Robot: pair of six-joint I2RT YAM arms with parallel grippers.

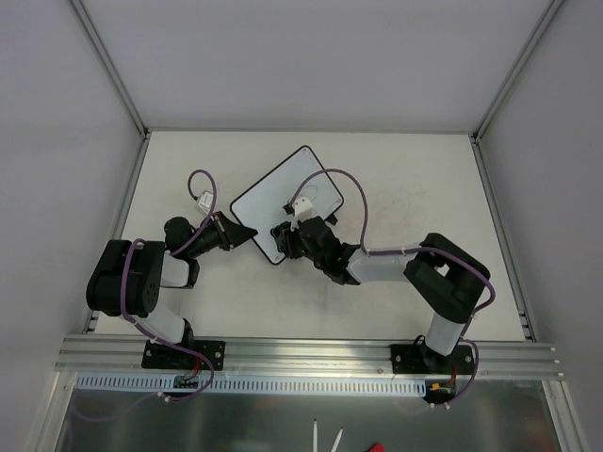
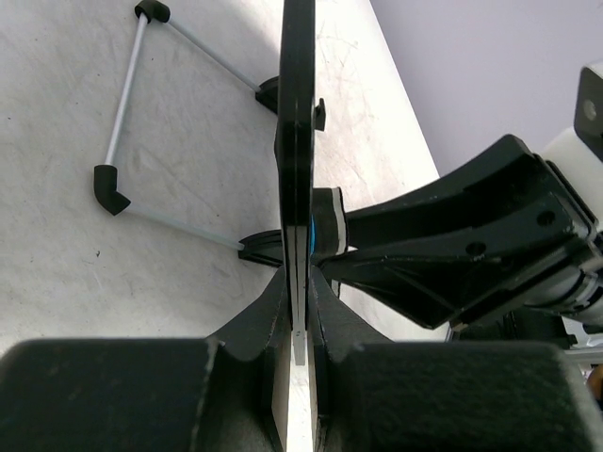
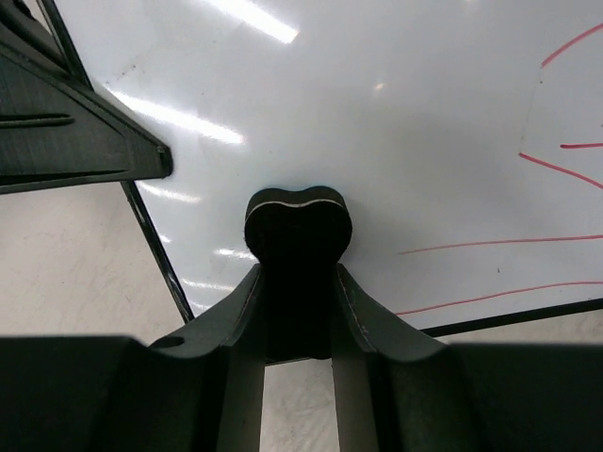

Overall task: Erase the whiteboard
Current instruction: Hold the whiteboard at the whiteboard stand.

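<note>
The whiteboard (image 1: pixel 283 193) lies slantwise at the middle of the table. In the left wrist view the whiteboard (image 2: pixel 298 113) shows edge-on, and my left gripper (image 2: pixel 300 287) is shut on its rim. From above, the left gripper (image 1: pixel 247 234) holds the board's near left edge. My right gripper (image 3: pixel 298 278) is shut on a black bone-shaped eraser (image 3: pixel 298 231), whose end rests against the white face (image 3: pixel 377 104) near the board's corner. Red lines (image 3: pixel 490 243) run across the board to the eraser's right. The right gripper (image 1: pixel 285 237) sits over the board's near corner.
Behind the board, a silver wire stand with black corners (image 2: pixel 127 104) rests on the table (image 1: pixel 415 188). Grey walls close in the table on three sides. A purple cable (image 1: pixel 350 188) loops from the right arm over the board's far end. The left gripper's body (image 3: pixel 75 132) sits close to the eraser's left.
</note>
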